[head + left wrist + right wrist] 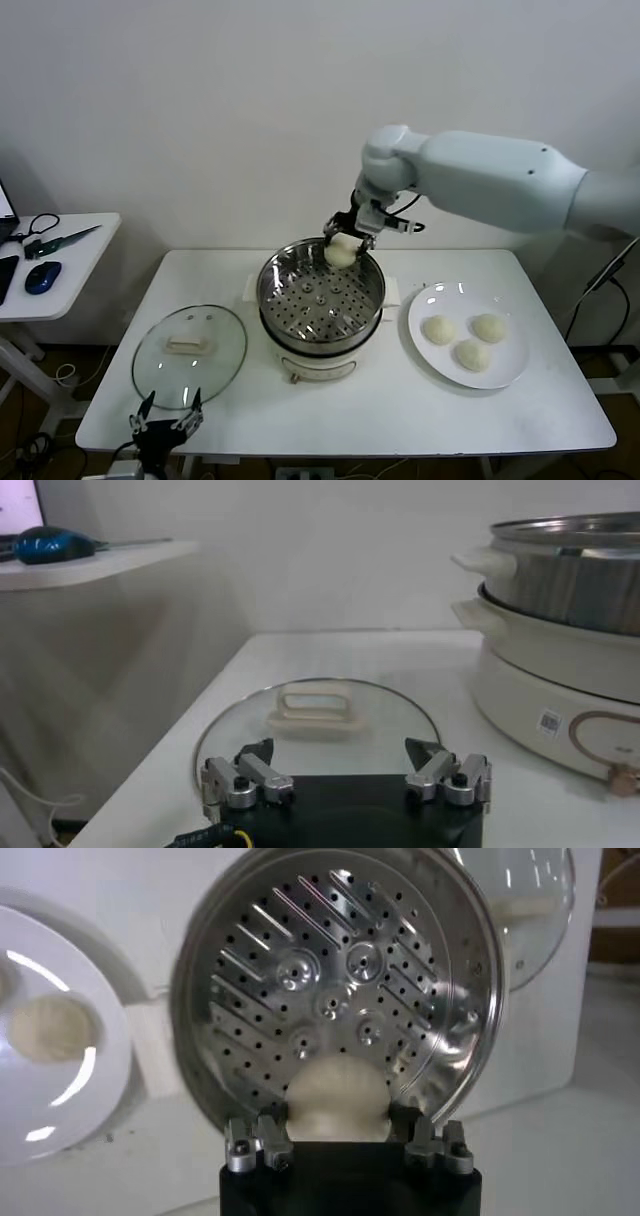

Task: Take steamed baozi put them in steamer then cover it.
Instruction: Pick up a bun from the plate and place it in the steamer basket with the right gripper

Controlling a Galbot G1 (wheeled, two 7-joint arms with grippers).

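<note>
Our right gripper (344,236) hangs extended forward, jaws clamped; our left gripper (166,421) waits low, jaws spread.

Four smooth, cream-white baozi are in view. One baozi (341,251) hangs over the far rim of the steamer (321,300), pinched between the fingers (262,1140) of the right gripper (346,236); from the right wrist view it sits above the basket's perforated floor. The other three baozi (470,339) lie close together on the white plate (430,361) just right of the steamer. The steamer is a shiny steel basket with a holed bottom, uncovered, seated on a cream-white pot base with side handles, mid-bench. The cover (189,355), clear glass with a metal rim and white rectangular handle, lies flat on the bench left of the steamer.
</note>
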